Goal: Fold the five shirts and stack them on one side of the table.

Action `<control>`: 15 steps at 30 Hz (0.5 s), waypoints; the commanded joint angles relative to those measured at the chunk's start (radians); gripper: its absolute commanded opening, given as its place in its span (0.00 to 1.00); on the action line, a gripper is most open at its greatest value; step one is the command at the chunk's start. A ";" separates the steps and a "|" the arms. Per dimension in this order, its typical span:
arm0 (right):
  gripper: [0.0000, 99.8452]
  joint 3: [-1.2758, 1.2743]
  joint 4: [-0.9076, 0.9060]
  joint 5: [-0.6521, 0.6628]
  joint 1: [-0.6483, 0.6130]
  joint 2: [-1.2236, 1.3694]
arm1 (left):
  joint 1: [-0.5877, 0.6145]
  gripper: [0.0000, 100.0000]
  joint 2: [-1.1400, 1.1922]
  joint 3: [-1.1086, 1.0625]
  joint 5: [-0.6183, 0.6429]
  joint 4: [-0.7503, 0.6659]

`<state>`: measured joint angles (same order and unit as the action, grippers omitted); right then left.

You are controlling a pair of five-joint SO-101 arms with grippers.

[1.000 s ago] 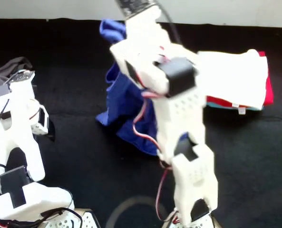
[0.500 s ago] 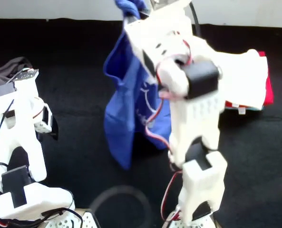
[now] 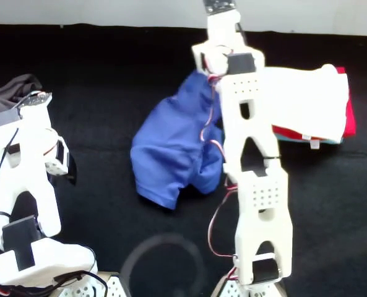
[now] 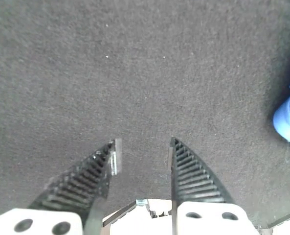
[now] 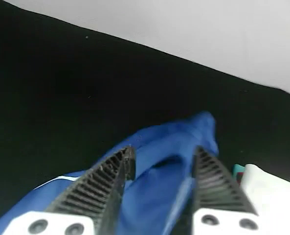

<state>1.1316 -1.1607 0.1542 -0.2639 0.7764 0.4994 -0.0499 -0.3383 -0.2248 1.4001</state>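
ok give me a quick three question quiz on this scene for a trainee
1. True or false: the crumpled blue fabric shirt already lies on the stack of folded shirts.
2. Which shirt tops that stack? A red, B white, C teal.
3. In a word: is the right claw above the blue shirt open or shut?

Key:
1. False: it lies loose on the black cloth table.
2. B: the white folded shirt.
3. Open: it grips nothing.
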 commanded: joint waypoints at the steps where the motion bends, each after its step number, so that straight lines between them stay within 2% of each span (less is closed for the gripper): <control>1: 0.23 0.064 -0.067 -0.023 0.024 -0.070 | -0.008 0.16 -0.039 0.004 0.006 0.006; 9: 0.23 0.171 -0.372 -0.021 -0.016 -0.183 | -0.008 0.16 -0.047 0.015 0.008 0.009; 15: 0.23 0.173 -0.576 -0.025 -0.053 -0.213 | -0.008 0.16 -0.047 0.068 0.008 0.098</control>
<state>1.2589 -1.6625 0.1389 -0.2854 0.6490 0.4994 -0.0499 -0.3276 -0.2248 1.4599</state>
